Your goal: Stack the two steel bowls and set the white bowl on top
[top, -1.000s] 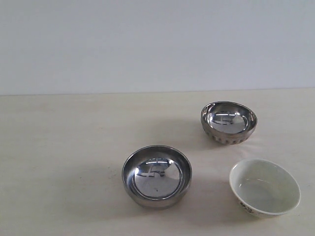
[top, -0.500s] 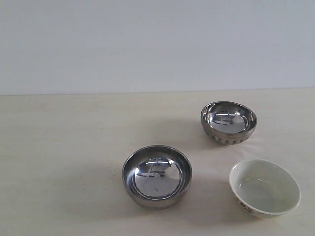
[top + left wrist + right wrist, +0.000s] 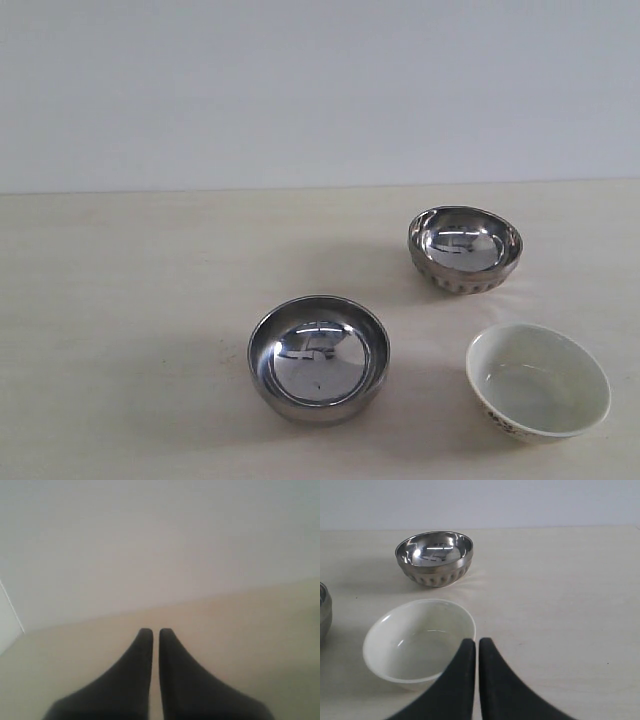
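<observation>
The pale table (image 3: 120, 300) carries three bowls, well apart. The smooth steel bowl (image 3: 319, 358) sits near the middle. The white bowl (image 3: 537, 382) stands at the near right, its dark printed marks too small to read. The ribbed steel bowl (image 3: 465, 249) stands far right. The left gripper (image 3: 151, 632) and right gripper (image 3: 477, 642) are pressed together, empty.
</observation>
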